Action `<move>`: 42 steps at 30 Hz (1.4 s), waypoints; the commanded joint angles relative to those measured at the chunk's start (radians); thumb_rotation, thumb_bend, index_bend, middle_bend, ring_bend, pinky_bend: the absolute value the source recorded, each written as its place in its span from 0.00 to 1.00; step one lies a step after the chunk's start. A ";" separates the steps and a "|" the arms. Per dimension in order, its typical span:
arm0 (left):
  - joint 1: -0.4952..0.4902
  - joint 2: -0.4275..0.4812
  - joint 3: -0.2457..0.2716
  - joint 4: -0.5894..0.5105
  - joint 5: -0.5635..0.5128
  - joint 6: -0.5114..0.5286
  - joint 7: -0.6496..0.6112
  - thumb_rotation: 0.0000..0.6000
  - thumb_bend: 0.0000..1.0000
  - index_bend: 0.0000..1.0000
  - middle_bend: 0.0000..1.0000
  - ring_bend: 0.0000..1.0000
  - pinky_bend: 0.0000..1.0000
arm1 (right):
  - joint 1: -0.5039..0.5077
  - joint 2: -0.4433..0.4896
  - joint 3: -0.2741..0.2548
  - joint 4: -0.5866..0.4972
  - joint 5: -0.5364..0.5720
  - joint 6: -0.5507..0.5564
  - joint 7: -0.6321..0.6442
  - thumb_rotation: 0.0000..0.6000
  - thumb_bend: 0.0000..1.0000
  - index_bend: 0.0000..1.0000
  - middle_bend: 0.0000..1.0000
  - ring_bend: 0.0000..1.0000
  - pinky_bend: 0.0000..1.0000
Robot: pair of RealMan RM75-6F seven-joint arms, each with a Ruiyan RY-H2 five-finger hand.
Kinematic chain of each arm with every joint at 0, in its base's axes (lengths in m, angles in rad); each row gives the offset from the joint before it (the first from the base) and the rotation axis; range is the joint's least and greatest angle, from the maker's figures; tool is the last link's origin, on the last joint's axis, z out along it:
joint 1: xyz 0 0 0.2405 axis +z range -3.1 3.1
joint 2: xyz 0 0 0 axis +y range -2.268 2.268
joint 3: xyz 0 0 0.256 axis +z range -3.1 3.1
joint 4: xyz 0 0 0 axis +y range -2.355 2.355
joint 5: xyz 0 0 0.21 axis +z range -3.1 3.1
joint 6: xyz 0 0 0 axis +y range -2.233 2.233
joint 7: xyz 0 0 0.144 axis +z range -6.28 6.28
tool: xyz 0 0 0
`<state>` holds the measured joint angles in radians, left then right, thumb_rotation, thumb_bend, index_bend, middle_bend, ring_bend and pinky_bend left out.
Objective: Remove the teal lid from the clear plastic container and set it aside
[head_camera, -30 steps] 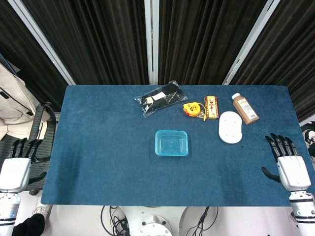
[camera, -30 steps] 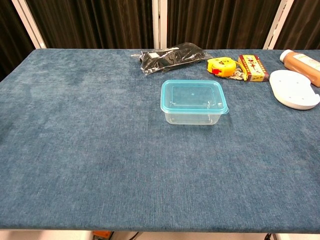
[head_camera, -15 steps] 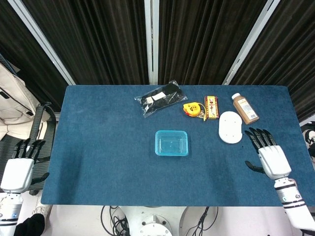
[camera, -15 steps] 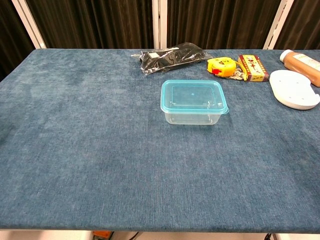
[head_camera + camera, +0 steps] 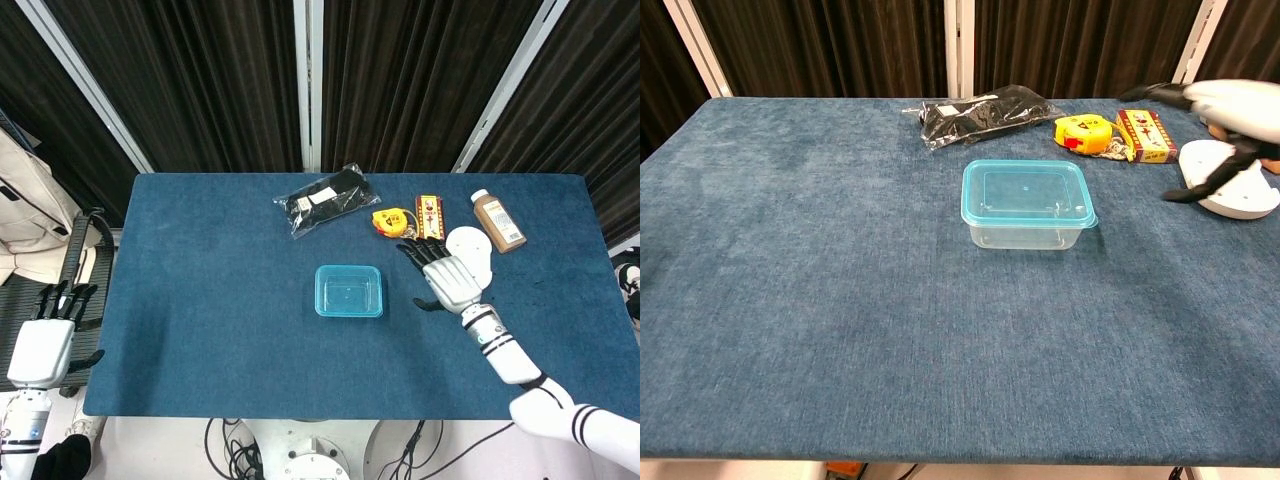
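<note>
Your right hand (image 5: pixel 450 280) hovers empty with fingers spread, ready to grasp, while the teal lid (image 5: pixel 349 290) sits sealed on the clear container (image 5: pixel 1025 233) just to its left, and your left hand (image 5: pixel 42 343) idles open off the table's (image 5: pixel 200 330) edge

The clear plastic container (image 5: pixel 1024 232) sits on the blue table (image 5: pixel 820 300) with the teal lid (image 5: pixel 1025 193) on top. Behind it lie a black bag (image 5: pixel 980 114), a yellow tape measure (image 5: pixel 1083 133) and a red box (image 5: pixel 1147 135). To its right, the right hand (image 5: pixel 1225 115) hangs open above a white dish (image 5: pixel 1232 190).
</note>
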<state>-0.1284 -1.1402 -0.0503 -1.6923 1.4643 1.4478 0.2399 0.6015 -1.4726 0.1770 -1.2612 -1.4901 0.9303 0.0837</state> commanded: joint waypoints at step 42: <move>-0.639 -0.230 -0.190 0.080 -0.091 -0.703 -0.084 1.00 0.00 0.01 0.00 0.00 0.00 | -0.139 0.306 -0.074 -0.375 -0.050 0.422 -0.153 1.00 0.12 0.00 0.07 0.00 0.00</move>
<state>-0.6859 -1.3090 -0.1981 -1.6403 1.4658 0.8327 0.1248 0.4954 -1.1998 0.1184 -1.6079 -1.5261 1.3180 -0.0670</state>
